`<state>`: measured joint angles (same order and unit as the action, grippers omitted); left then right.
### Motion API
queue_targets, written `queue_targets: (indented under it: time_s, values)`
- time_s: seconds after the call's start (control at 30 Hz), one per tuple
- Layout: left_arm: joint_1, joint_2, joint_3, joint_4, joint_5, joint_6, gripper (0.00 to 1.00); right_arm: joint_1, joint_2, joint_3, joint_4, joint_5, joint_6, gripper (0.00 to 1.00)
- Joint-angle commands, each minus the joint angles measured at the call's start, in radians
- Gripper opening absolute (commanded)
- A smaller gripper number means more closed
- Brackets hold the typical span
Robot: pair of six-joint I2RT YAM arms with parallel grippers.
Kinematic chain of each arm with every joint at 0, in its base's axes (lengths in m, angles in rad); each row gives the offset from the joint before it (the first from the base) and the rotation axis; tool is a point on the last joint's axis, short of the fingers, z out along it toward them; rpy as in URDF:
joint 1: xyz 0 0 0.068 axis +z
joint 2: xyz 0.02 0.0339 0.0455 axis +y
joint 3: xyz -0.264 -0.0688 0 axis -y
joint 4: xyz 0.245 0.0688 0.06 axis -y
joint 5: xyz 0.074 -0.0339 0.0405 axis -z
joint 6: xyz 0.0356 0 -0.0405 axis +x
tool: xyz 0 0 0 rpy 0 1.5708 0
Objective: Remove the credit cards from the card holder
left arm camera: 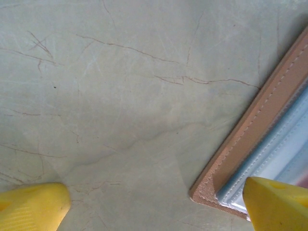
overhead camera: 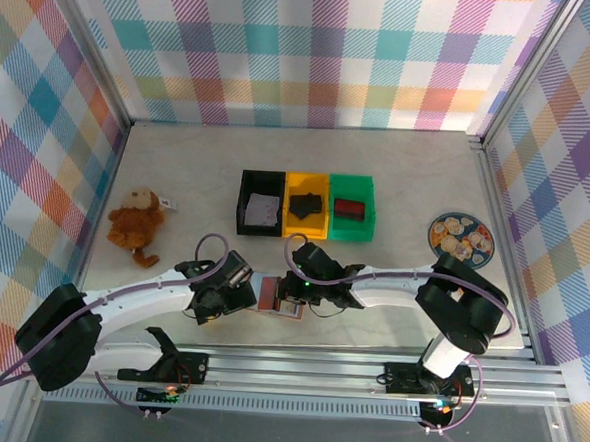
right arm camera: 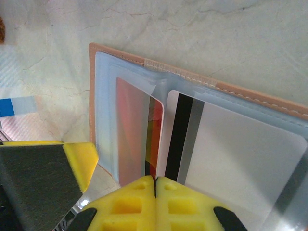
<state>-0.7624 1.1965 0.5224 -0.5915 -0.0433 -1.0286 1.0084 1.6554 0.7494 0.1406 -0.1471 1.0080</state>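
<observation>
The pinkish-tan card holder (overhead camera: 276, 298) lies open on the table between both grippers, pale blue-grey inside (right arm camera: 103, 101). Its left pocket holds a red-orange credit card (right arm camera: 132, 130). A white credit card (right arm camera: 240, 154) with a black stripe sits in the right pocket. My right gripper (right arm camera: 155, 185) is shut, its yellow tips meeting on the bottom edge of the red-orange card, which pokes out of the pocket. My left gripper (left arm camera: 154, 211) is open wide, one fingertip (left arm camera: 276, 204) over the holder's corner (left arm camera: 240, 159) and the other over bare table.
Black (overhead camera: 245, 218), yellow (overhead camera: 305, 225) and green (overhead camera: 350, 228) bins stand in a row behind the holder, each with something inside. A stuffed monkey (overhead camera: 137, 223) lies at the left. A patterned plate (overhead camera: 460, 236) sits at the right. Checked walls close in three sides.
</observation>
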Motion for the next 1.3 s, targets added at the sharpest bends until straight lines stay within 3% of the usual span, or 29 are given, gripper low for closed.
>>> queue_targets:
  time_s: [0.0, 0.23, 0.83, 1.27]
  values:
    - [0.003, -0.003, -0.031, 0.091, 0.144, -0.025, 0.96, 0.007, 0.029, 0.033, -0.004, -0.005, -0.009, 0.0]
    - [0.004, -0.062, 0.01, 0.044, 0.137, -0.016, 0.96, 0.006, 0.072, 0.063, -0.028, -0.016, 0.004, 0.0]
    - [0.003, 0.134, -0.02, 0.208, 0.154, -0.047, 0.96, 0.006, 0.058, 0.014, 0.064, -0.056, 0.001, 0.0]
    - [0.004, 0.203, -0.093, 0.304, 0.182, -0.097, 0.95, 0.007, -0.005, -0.022, 0.021, -0.022, -0.039, 0.0]
